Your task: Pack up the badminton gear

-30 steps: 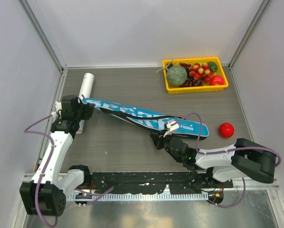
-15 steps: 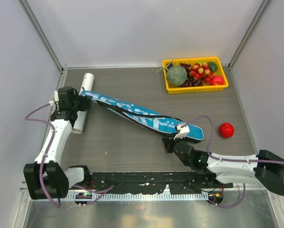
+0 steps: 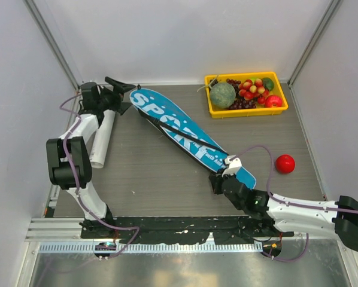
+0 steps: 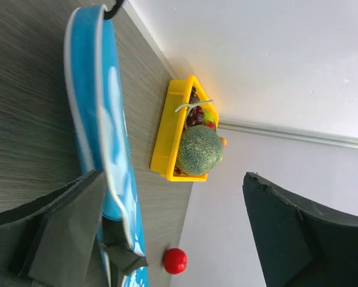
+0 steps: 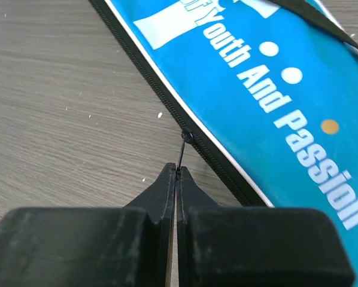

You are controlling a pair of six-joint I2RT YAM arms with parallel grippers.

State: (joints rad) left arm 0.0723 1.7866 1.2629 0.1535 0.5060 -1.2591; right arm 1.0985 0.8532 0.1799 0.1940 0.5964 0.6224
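Step in hand: my guess is working the zip on the bag (image 3: 185, 133), since the right gripper (image 5: 176, 170) is clamped tight on the little black zipper pull (image 5: 182, 152).
Right gripper: fingers pressed together with just the pull tab between them, down at the bag's narrow near-right end.
Left gripper: (image 3: 124, 95) jaws wide apart at the bag's broad far-left end. The bag's edge runs just beside one finger (image 4: 65, 227), but nothing is pinched.
How to do it well: drag the pull along the zipper line, low and parallel to the table, not up and away. The tab is tiny, so a sideways yank would probably slip it out. With the left jaws apart nothing anchors the far end, so I'd expect the whole bag to slide. Go slow, or pin that end first.
Bag location: tilted, its far-left end still up off the table, lying diagonally from far left to near right of centre.
Bag looks: bright blue, racket-shaped, white "SPORT" lettering, white piping, black zip and strap. Soft fabric, looks light.
Zip state: can't tell how much is done up.
Tube: the white tube (image 3: 102, 140) lies outside the bag, on the left beside the left arm.
Not ours: the yellow tray (image 3: 245, 112) far right, the red fruit (image 3: 285, 163) right.
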